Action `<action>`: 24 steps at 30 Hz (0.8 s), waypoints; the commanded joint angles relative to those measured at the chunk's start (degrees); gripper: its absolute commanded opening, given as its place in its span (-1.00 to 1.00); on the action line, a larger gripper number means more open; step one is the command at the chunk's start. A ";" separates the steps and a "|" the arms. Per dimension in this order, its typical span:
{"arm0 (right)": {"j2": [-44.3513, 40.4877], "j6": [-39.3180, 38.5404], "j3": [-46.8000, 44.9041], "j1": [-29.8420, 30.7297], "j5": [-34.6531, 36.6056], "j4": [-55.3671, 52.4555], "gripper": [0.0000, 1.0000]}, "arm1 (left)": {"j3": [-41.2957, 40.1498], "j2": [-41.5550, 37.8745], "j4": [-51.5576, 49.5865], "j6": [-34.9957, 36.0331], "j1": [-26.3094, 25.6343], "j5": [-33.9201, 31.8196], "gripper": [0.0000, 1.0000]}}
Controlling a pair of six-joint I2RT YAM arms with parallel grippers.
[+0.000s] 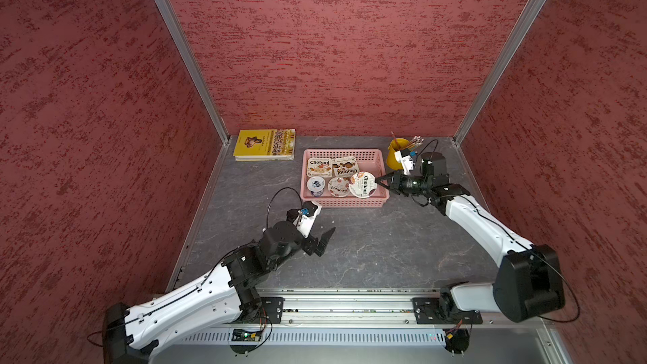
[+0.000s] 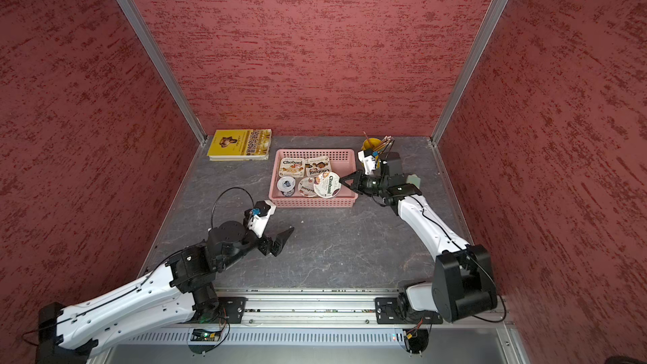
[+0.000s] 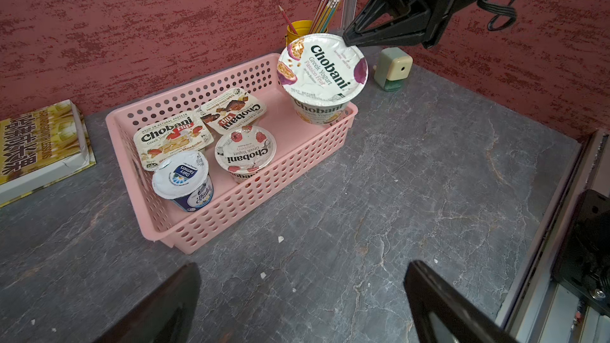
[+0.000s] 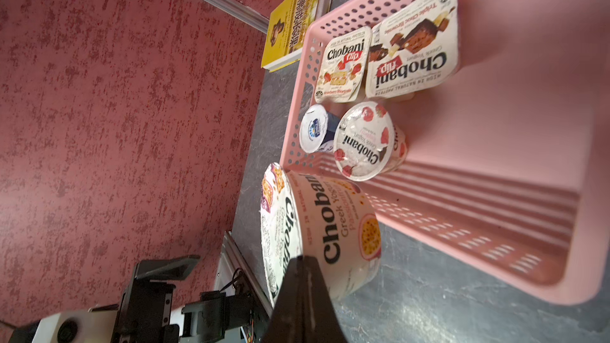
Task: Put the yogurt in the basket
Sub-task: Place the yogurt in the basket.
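Right gripper (image 1: pixel 377 181): clenched on the rim of the passion-fruit Chobani cup (image 1: pixel 362 185), reaching in from the basket's 3 o'clock side in both top views.
Held cup: tilted and raised over the 4 o'clock part of the pink basket (image 1: pixel 345 203); whether its base touched the basket could not be told.
Strawberry flip cup (image 1: pixel 319 167): inside the basket at 10 o'clock, lid up.
Brownie flip cup (image 1: pixel 345 166): just beside the strawberry one, at 12 o'clock in the basket.
Small white-lidded cup (image 1: pixel 315 185): inside the basket at 8 o'clock.
Raspberry Chobani cup (image 1: pixel 338 187): inside at 6 o'clock, between the small cup and the held one.
Left gripper (image 1: pixel 324 239): released, jaws apart and holding nothing, above the desk (image 1: pixel 385 246) at the basket's 7 o'clock, apart from it.
Yellow book (image 1: pixel 265 144): flat on the desk at the basket's 10 o'clock.
Pencil bucket (image 1: pixel 397 154): at the basket's 2 o'clock.
Sharpener (image 3: pixel 392 69): on the desk beyond the held cup in the left wrist view.
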 commanded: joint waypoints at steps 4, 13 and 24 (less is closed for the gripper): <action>10.06 -0.23 6.46 -1.79 -2.47 5.39 -1.00 | -0.54 0.40 0.50 0.91 0.17 -0.16 0.99; 19.57 -1.78 12.29 -3.46 -1.84 5.61 -1.00 | -0.46 0.40 -0.04 1.12 0.85 -0.44 0.99; 25.29 -3.25 14.18 -4.49 -0.36 4.60 -1.00 | -0.47 0.54 -0.54 1.25 1.50 -0.33 0.99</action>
